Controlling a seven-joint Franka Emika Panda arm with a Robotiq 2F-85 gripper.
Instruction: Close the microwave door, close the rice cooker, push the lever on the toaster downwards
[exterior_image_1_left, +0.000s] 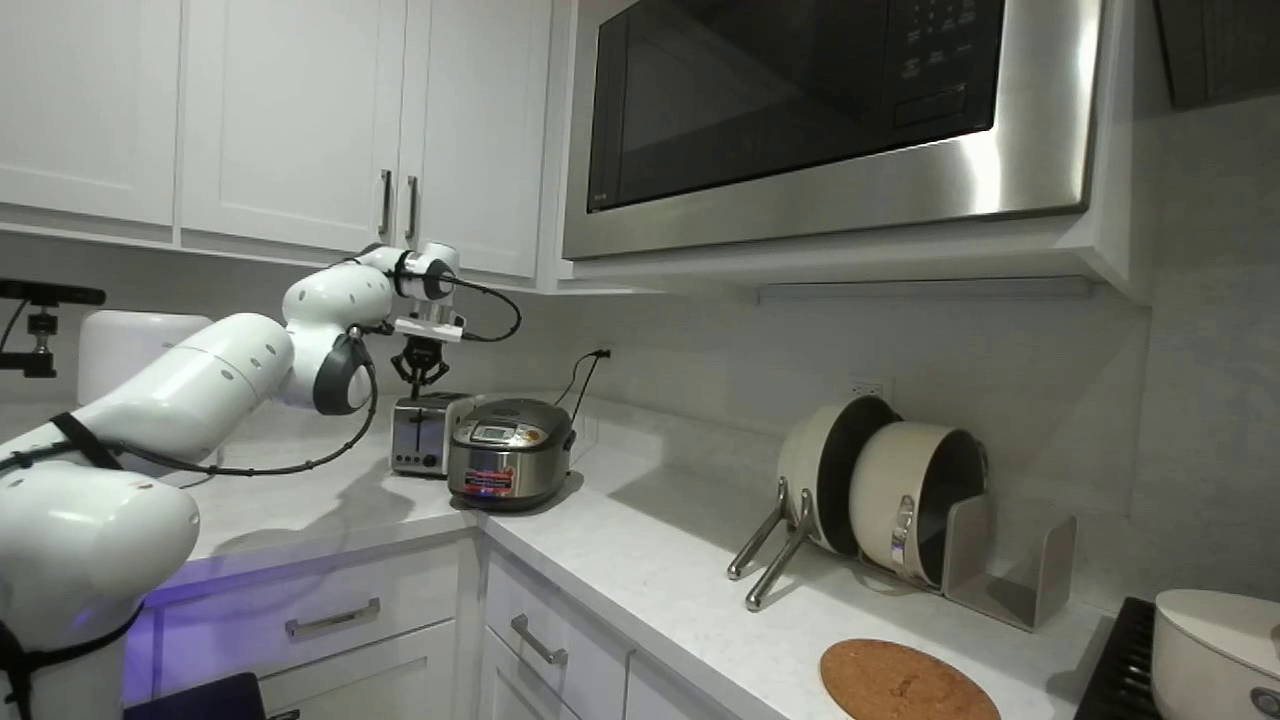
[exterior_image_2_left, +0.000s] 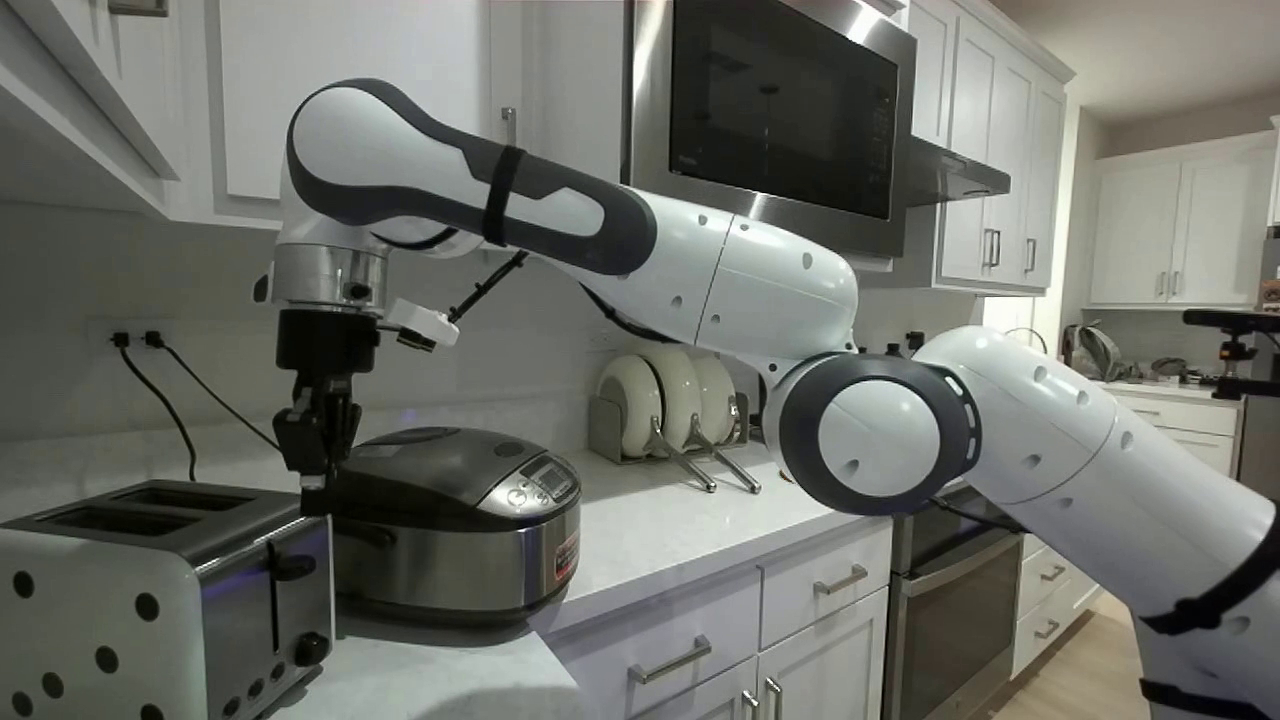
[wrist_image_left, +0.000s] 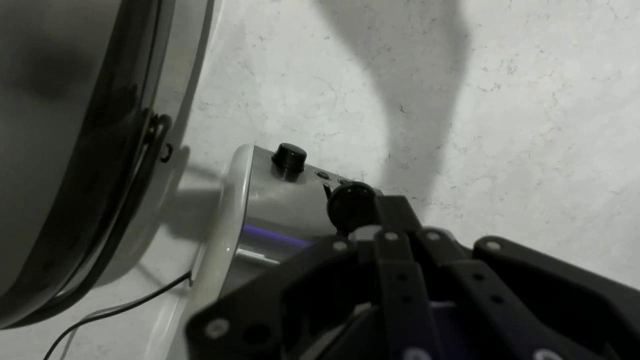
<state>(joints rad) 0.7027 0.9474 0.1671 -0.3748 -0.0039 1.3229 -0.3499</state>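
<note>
The microwave door (exterior_image_1_left: 760, 95) sits flush in its frame in both exterior views. Below it on the corner counter, the rice cooker (exterior_image_2_left: 450, 530) has its lid down. Beside the cooker is the silver toaster (exterior_image_2_left: 140, 600). Its black lever (exterior_image_2_left: 292, 567) is near the top of its slot. Pointing straight down above the toaster's front edge, my gripper (exterior_image_2_left: 315, 492) is shut with nothing held. In the wrist view, the fingertips (wrist_image_left: 397, 212) overlap one edge of the round lever knob (wrist_image_left: 351, 205); a gap shows above the lever in an exterior view. The gripper hides part of the toaster front.
The rice cooker stands close to the toaster and my gripper. Power cords (exterior_image_2_left: 165, 400) run to the wall outlet behind them. Upper cabinets (exterior_image_1_left: 300, 120) hang above the arm. Further along are pans (exterior_image_1_left: 905, 490) in a rack, a cork mat (exterior_image_1_left: 905, 680) and a pot (exterior_image_1_left: 1215, 650).
</note>
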